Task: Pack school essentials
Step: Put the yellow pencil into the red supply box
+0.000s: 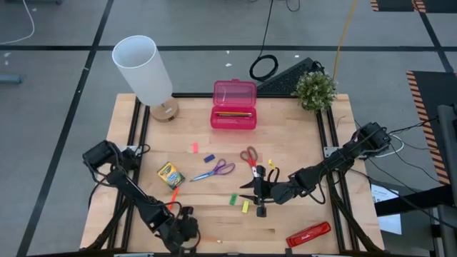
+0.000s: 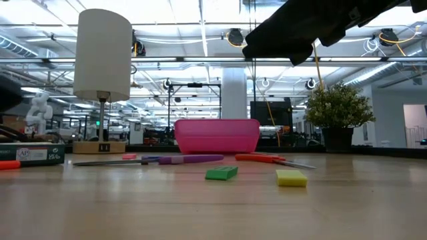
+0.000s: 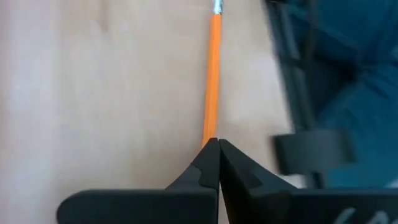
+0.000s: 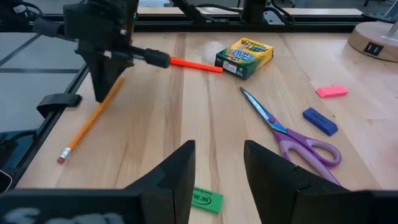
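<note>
At the table's front left edge, the left gripper has its jaws pinched shut on an orange pencil, whose eraser end rests on the wood. Toward the middle lie the crayon box and purple scissors. Right of centre, the right gripper hovers with jaws parted and empty, near the red scissors.

Left arm folded low along near-left table edge, wrist bent down, left gripper pointing at tabletop. Its fingers pressed together, tips meeting, pinching end of orange pencil which runs straight out ahead of jaws.

Right arm reaches in from right side, elbow raised, right gripper over table middle, fingers apart, gap between jaws bare.
</note>
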`<action>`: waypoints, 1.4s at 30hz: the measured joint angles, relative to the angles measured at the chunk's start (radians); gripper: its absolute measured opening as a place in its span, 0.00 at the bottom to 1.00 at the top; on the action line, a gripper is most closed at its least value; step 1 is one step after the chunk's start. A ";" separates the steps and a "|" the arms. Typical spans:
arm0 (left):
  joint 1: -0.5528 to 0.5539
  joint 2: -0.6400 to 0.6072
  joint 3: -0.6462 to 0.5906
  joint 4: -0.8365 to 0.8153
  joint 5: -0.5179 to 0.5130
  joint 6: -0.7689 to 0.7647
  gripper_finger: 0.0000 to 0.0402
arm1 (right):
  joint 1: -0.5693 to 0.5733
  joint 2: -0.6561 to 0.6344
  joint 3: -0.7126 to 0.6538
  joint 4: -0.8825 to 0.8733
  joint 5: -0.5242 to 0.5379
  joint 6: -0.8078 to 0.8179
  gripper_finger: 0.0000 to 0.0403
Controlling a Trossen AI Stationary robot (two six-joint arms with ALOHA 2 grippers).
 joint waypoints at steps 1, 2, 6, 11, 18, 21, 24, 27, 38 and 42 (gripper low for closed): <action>0.002 -0.008 -0.002 -0.009 -0.024 0.011 0.00 | 0.000 0.000 0.000 -0.001 0.000 0.000 0.33; 0.005 -0.018 -0.003 -0.019 -0.048 0.020 0.01 | 0.000 0.000 0.000 -0.002 0.000 0.000 0.33; 0.008 -0.097 -0.004 -0.065 -0.165 0.040 0.01 | 0.000 0.000 0.000 -0.004 0.000 0.007 0.33; 0.007 -0.149 -0.003 -0.134 -0.197 0.042 0.01 | 0.000 0.007 -0.001 -0.001 0.001 0.078 0.33; 0.017 -0.069 -0.004 -0.080 -0.110 0.060 0.01 | 0.020 0.103 0.000 0.114 -0.018 0.147 0.33; 0.033 -0.029 -0.002 -0.049 -0.098 0.067 0.01 | 0.022 0.173 0.005 0.185 -0.053 0.161 0.33; 0.059 0.000 -0.003 -0.057 -0.097 0.067 0.01 | 0.021 0.247 0.049 0.188 -0.076 0.158 0.33; 0.088 0.008 -0.001 -0.050 -0.111 0.076 0.01 | 0.021 0.322 0.124 0.148 -0.080 0.147 0.33; 0.197 0.010 -0.002 -0.048 -0.119 0.129 0.01 | 0.012 0.453 0.311 -0.032 -0.106 0.075 0.37; 0.203 0.010 -0.003 -0.036 -0.121 0.156 0.01 | 0.007 0.452 0.311 -0.035 -0.106 0.041 0.39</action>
